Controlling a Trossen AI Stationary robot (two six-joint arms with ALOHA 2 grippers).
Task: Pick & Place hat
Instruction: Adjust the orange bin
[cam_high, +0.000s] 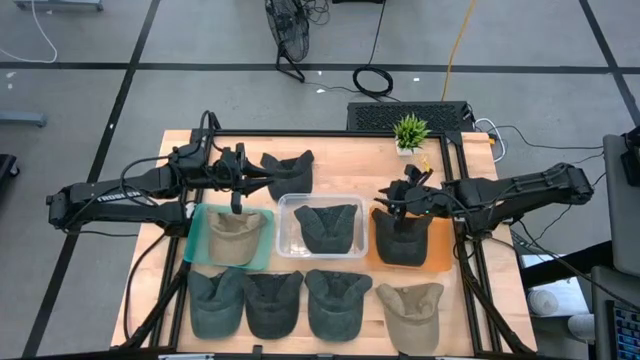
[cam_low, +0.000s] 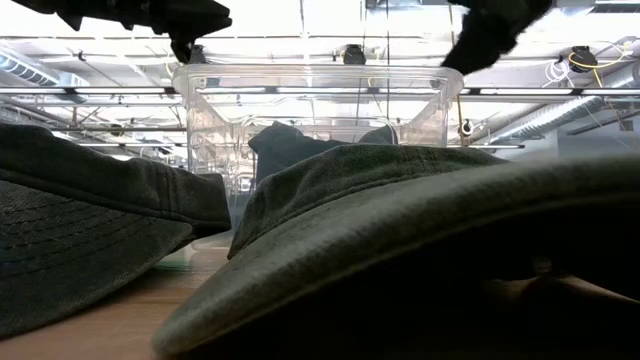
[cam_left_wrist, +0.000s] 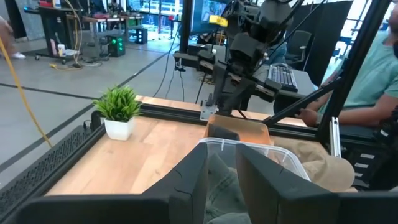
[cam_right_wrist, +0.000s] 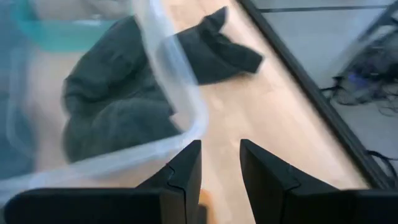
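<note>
Wooden table (cam_high: 340, 160), clear bin (cam_high: 285, 225), hat (cam_high: 328, 226) brim toward the front

Even bright overhead light, soft shadows, backlit low view, blurred right wrist foreground

1. You see the right gripper (cam_right_wrist: 219, 171) at the near edge; its two dark fingers (cam_right_wrist: 183, 171) stand slightly apart with nothing between them, bare wooden table (cam_right_wrist: 261, 118) and a bit of something orange and black showing in the gap.
2. A clear plastic bin (cam_right_wrist: 186, 121) sits just ahead; a dark hat (cam_right_wrist: 115, 102) lies inside it.
3. Another dark hat (cam_right_wrist: 217, 50) lies on the table beyond the bin's corner; a teal tray (cam_right_wrist: 65, 37) shows blurred past the bin.
4. A black frame rail (cam_right_wrist: 311, 99) borders the table.
</note>
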